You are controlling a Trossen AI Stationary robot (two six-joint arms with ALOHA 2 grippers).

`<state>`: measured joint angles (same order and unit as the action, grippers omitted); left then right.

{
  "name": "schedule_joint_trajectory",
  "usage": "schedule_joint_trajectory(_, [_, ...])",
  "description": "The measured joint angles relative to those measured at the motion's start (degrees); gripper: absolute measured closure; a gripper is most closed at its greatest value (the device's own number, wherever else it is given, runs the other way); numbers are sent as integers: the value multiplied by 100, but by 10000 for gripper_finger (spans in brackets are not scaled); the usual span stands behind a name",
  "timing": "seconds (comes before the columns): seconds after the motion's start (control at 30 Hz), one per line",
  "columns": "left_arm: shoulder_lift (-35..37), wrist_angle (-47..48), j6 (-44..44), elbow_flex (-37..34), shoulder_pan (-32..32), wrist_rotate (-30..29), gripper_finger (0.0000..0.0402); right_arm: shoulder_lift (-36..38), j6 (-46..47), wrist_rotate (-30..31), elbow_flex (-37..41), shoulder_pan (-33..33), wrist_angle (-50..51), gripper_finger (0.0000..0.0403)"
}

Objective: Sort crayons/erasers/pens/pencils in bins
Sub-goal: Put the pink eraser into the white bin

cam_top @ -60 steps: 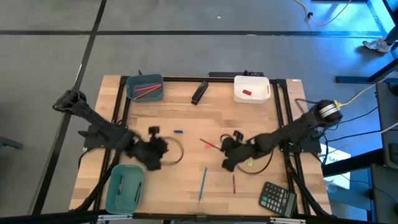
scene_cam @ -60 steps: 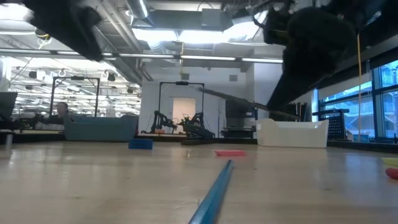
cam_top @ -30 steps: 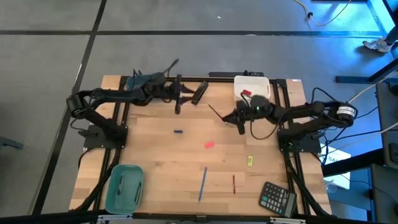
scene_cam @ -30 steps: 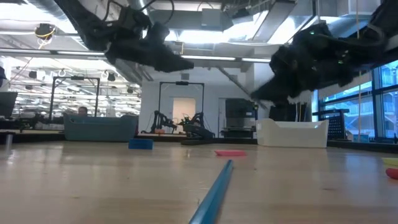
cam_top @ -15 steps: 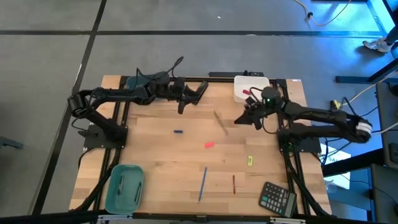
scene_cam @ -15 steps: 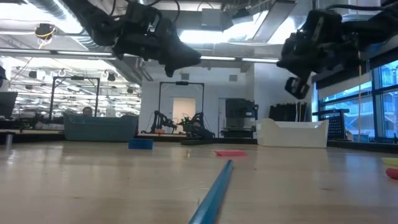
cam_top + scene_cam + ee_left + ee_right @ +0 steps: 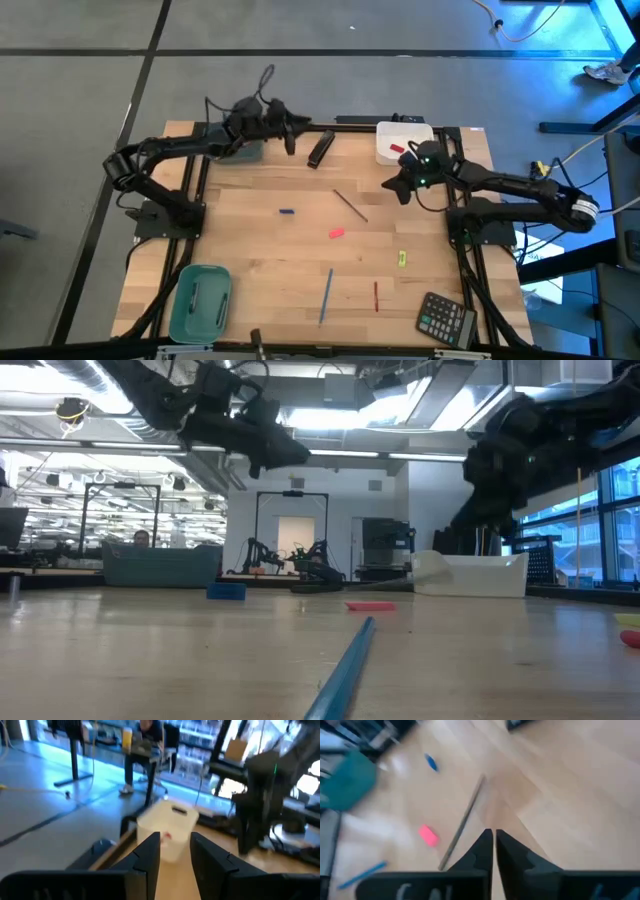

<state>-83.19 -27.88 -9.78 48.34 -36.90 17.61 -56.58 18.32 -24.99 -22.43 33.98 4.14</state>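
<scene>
Thin dark grey pen [image 7: 462,822] lies flat on the wooden table [image 7: 250,250], just ahead of the right gripper [image 7: 493,840], whose fingers are together and empty. Likely light, stiff and prone to rolling, so pinch mid-shaft. Left gripper [image 7: 175,851], fingers slightly apart and empty, faces the white rectangular plastic bin [image 7: 170,827] well ahead.

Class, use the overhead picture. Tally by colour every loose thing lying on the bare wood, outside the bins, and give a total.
Blue: 2, the long pencil and a short piece
Pink: 1, the eraser
Yellow-green: 1, a small piece
Dark red: 1, the thin pen
Dark grey: 1, the slim pen
Black: 2, the oblong object and the calculator
Total: 8
</scene>
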Motion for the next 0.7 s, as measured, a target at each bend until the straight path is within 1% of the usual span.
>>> schedule_joint_trajectory(0.07, [15,356,15,196,-108,275,304,-222,-128,70,1,-13,37,357])
schedule_joint_trajectory(0.13, [-2,1069,233,442,-146,685,304,-455,-219,140,-26,-83,95,337])
schedule_joint_trajectory(0.17, [-3,1516,447,605,-138,779,304,-578,-278,235,-76,-132,159,327])
schedule_joint_trajectory(0.23, [-15,2297,967,864,-75,746,304,-795,-556,454,-241,-237,346,306])
schedule_joint_trajectory(0.3, [-55,2827,1306,1002,-8,638,304,-998,-1104,760,-468,-340,660,287])
schedule_joint_trajectory(0.33, [-60,2970,1337,1027,23,600,304,-1093,-1481,914,-566,-390,787,280])
schedule_joint_trajectory(0.4, [-55,2912,1276,1084,98,487,303,-1257,-2280,1076,-734,-484,858,272])
schedule_joint_trajectory(0.43, [-44,2894,1182,1092,144,415,302,-1328,-2685,1053,-801,-523,815,270])
schedule_joint_trajectory(0.53, [-51,2951,871,1089,299,125,303,-1613,-3692,699,-904,-612,524,269])
schedule_joint_trajectory(0.6, [-26,2945,652,1088,430,-33,305,-1848,-4023,418,-921,-657,229,269])
schedule_joint_trajectory(0.7, [172,3057,411,1088,651,-284,307,-2127,-4098,196,-941,-765,178,269])
